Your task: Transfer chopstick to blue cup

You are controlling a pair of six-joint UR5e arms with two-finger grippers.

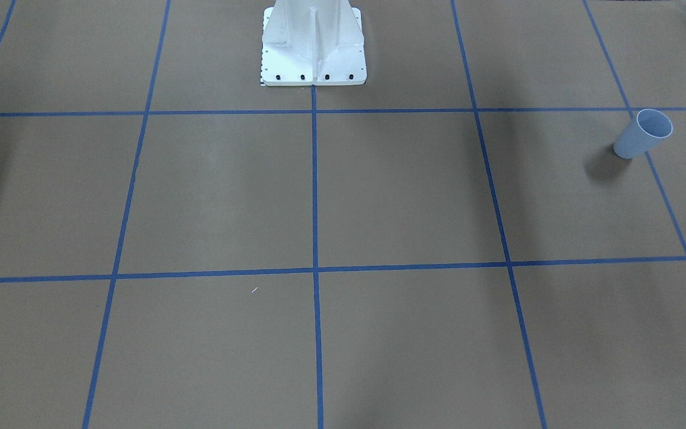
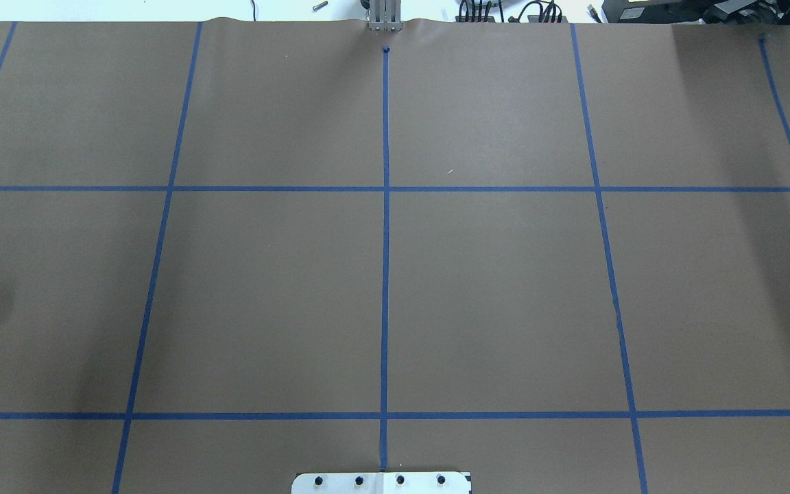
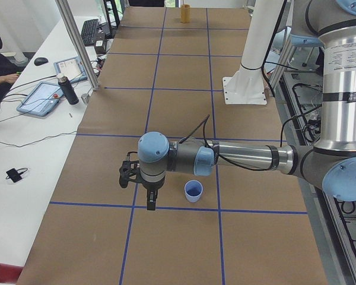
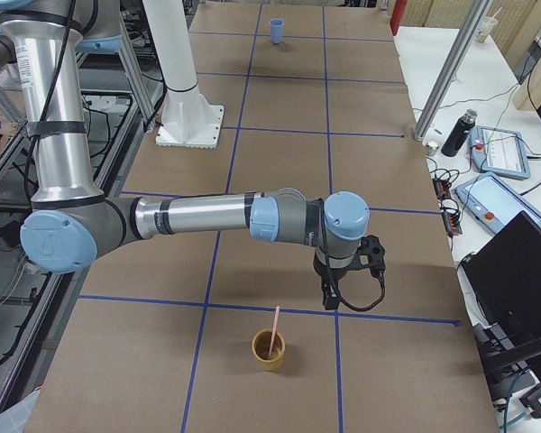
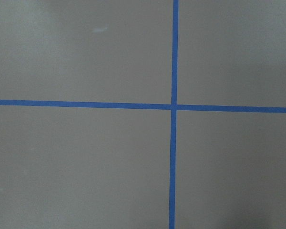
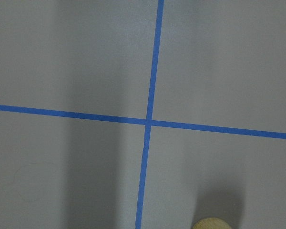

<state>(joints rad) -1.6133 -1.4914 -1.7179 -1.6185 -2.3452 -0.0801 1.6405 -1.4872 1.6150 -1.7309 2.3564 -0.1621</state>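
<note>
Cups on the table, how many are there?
2. The blue cup stands beside the left gripper; a tan cup, holding the chopstick, stands beside the right gripper at the other end.

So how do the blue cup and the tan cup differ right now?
The blue cup is pale blue and empty; the tan cup holds the chopstick, slightly tilted. The blue cup stands near the left arm, the tan cup near the right arm. Both stand upright, handleless.
</note>
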